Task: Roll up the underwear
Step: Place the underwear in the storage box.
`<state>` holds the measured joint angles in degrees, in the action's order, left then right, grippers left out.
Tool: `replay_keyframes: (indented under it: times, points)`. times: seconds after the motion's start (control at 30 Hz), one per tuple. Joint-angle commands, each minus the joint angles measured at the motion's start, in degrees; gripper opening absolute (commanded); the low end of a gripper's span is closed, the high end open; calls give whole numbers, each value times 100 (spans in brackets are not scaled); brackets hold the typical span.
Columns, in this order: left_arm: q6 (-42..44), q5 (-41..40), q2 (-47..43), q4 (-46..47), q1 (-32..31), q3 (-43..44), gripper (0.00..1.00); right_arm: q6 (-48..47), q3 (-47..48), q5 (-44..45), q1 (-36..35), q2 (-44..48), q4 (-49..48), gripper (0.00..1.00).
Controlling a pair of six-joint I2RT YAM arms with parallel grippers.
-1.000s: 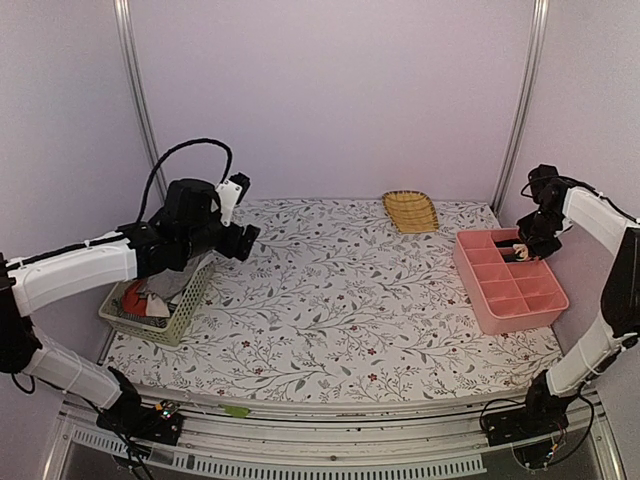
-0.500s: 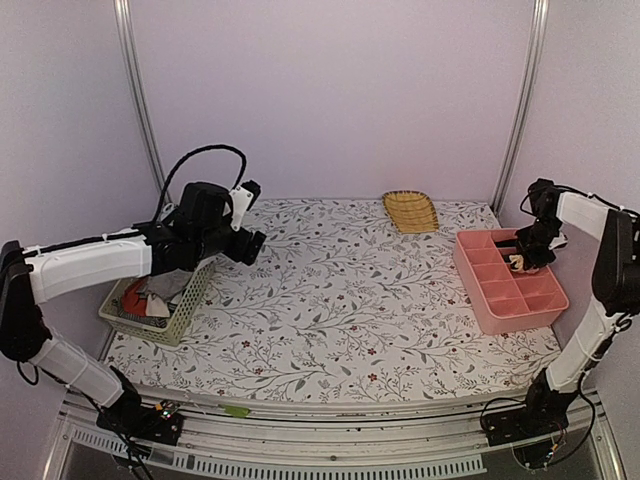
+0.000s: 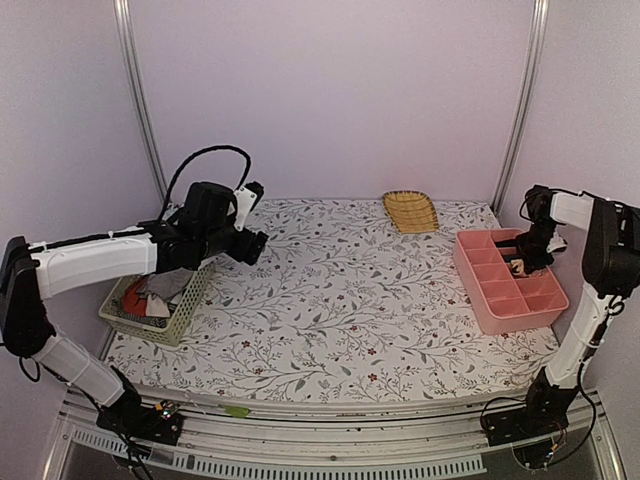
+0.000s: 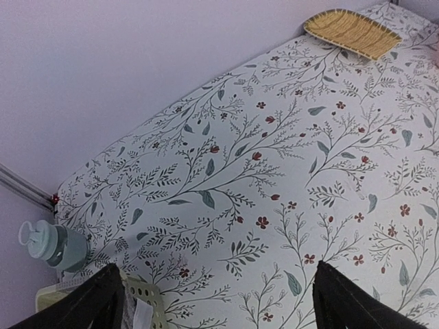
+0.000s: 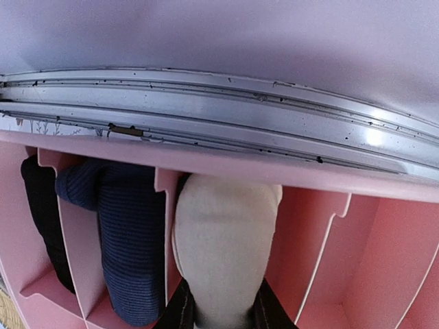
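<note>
A rolled beige underwear [image 5: 223, 247] stands in a middle compartment of the pink organizer [image 5: 357, 233], with my right gripper [image 5: 223, 312] shut on its near end, one black finger on each side. Behind it, a navy roll [image 5: 127, 240] and a black roll [image 5: 42, 219] fill their own compartments. From above, my right gripper [image 3: 522, 262] reaches down into the organizer [image 3: 478, 290] at the right. More underwear, red, grey and white [image 3: 148, 297], lies in the basket [image 3: 190, 300] at the left. My left gripper [image 3: 250, 245] hovers open over the floral cloth beside that basket, nothing between its fingers [image 4: 350, 301].
A flat wicker tray [image 3: 410, 211] lies at the back of the table. A pale blue bottle [image 4: 55, 245] stands behind the basket, whose corner [image 4: 147, 301] shows by my left finger. Metal frame posts rise at both back corners, and the right wall is close to the organizer.
My right gripper has come down into the organizer with the beige roll. My left arm has shifted slightly right, staying open.
</note>
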<state>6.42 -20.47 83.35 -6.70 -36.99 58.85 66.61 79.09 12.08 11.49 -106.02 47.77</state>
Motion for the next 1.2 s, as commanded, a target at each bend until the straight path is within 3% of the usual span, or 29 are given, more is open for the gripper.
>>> replay_keyframes:
  times: [0.0, 0.3, 0.4, 0.53, 0.7, 0.77, 1.03, 1.17]
  points:
    - [71, -129, 83, 41, 78, 152, 96, -34, 203, 290, 48, -278, -91, 0]
    - [-27, -234, 131, -23, 78, 215, 96, -290, 306, 126, 48, -691, -197, 1]
    - [-69, -266, 126, -49, 78, 206, 96, -201, 237, 133, 54, -664, -192, 26]
    - [-46, -299, 107, -51, 78, 149, 96, -193, 185, 70, 55, -553, -299, 40]
    - [-11, -343, 94, -5, 78, 103, 96, -201, 235, -17, 48, -430, -352, 44]
    - [-17, -323, 100, 25, 79, 92, 96, -216, 297, -70, 46, -413, -349, 51]
    - [-95, -251, 77, 103, 78, 114, 96, -242, 423, -355, 40, -190, -387, 53]
    - [-170, -161, 61, 16, 80, 197, 96, -356, 370, -617, 31, 76, -548, 61]
